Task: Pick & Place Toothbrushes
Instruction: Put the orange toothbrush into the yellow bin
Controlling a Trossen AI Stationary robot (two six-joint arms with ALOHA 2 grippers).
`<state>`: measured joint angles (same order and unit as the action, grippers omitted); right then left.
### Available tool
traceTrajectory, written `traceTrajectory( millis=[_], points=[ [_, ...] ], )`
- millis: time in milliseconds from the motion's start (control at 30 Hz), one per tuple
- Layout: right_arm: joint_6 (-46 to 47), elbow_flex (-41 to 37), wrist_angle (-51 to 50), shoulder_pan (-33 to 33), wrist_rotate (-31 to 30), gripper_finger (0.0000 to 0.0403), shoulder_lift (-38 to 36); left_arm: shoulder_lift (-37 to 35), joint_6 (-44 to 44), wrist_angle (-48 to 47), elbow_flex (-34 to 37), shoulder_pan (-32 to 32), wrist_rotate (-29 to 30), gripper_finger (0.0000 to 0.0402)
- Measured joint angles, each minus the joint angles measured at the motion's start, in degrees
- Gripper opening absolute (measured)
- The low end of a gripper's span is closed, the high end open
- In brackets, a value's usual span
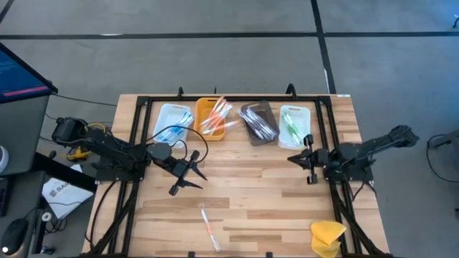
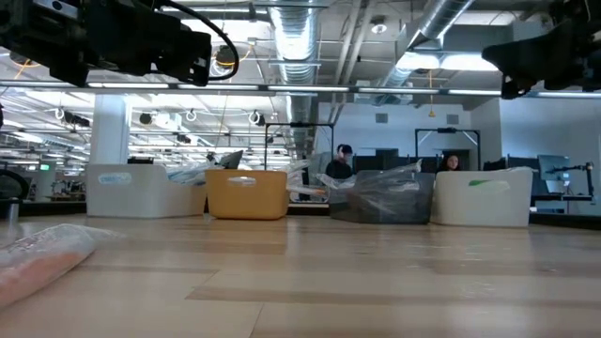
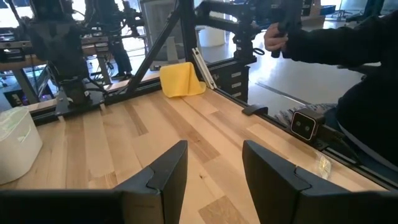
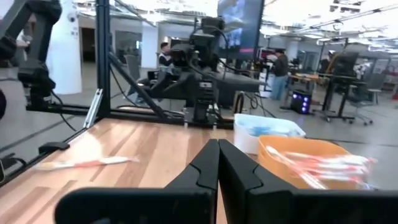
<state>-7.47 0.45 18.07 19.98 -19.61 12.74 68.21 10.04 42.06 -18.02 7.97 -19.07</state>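
Toothbrushes lie in four trays along the table's far side: blue ones in a white tray [image 1: 172,123], pink and clear ones in an orange tray [image 1: 215,118], clear ones in a dark tray [image 1: 258,122], green ones in a white tray [image 1: 294,125]. One wrapped pink toothbrush [image 1: 209,226] [image 4: 81,163] lies flat on the table near its front edge. My left gripper [image 1: 189,175] [image 3: 214,168] hovers open over the table's left middle, with nothing between its fingers. My right gripper [image 1: 295,158] [image 4: 217,155] is shut and empty, just in front of the green-brush tray.
A yellow sponge-like lump [image 1: 328,236] [image 3: 180,79] sits at the near right corner. A black frame [image 1: 237,98] rims the table behind and beside the trays. Bare wood lies between the two grippers. A person's arm [image 3: 336,37] shows beyond the table.
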Motion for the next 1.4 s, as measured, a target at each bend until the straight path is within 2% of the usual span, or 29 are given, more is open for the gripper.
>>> traceTrajectory(
  millis=[167, 800, 1400],
  points=[
    [4.62, -0.04, -14.22, -1.03, -0.08, 0.0000, -12.79, 0.01, 0.00, -0.02, 0.00, 0.00, -0.02, 0.0150],
    [1.45, 0.57, -16.31, -0.56, 0.08, 0.0000, -9.30, -0.12, 0.07, -0.57, 0.00, 0.00, 0.70, 0.0150],
    [1.45, 0.57, -16.31, -0.56, 0.06, 0.0000, -9.28, -0.12, 1.57, 1.32, 0.00, 0.00, 0.61, 0.0150]
  ],
)
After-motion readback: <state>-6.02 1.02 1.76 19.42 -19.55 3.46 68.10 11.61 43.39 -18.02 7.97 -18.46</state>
